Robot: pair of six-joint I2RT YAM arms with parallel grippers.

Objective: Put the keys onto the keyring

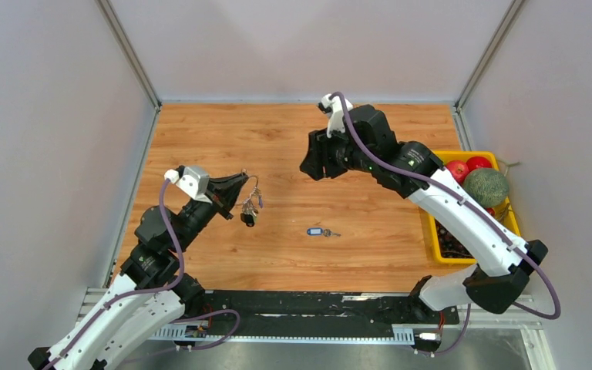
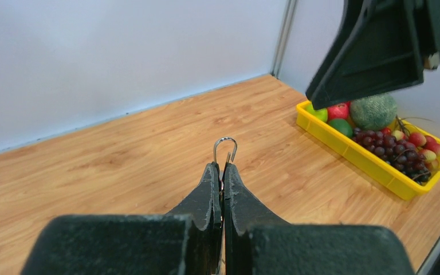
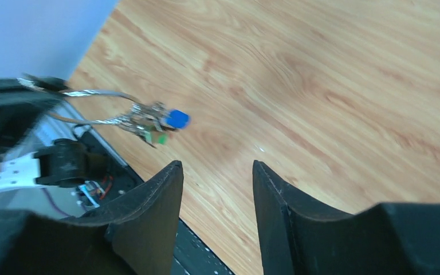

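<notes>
My left gripper (image 1: 243, 179) is shut on the keyring (image 1: 253, 186), a thin silver wire loop, and holds it above the table. A bunch of keys (image 1: 248, 210) hangs from the ring. In the left wrist view the loop (image 2: 224, 146) sticks out past the closed fingertips (image 2: 212, 172). One key with a blue tag (image 1: 317, 231) lies alone on the wooden table. My right gripper (image 1: 312, 159) is open and empty, raised right of the ring. The right wrist view shows the bunch (image 3: 149, 123), with blue and green tags, beyond its spread fingers (image 3: 166, 189).
A yellow basket (image 1: 436, 239) with fruit stands at the table's right edge and also shows in the left wrist view (image 2: 372, 166). Grey walls close in the left, far and right sides. A black rail (image 1: 316, 304) runs along the near edge.
</notes>
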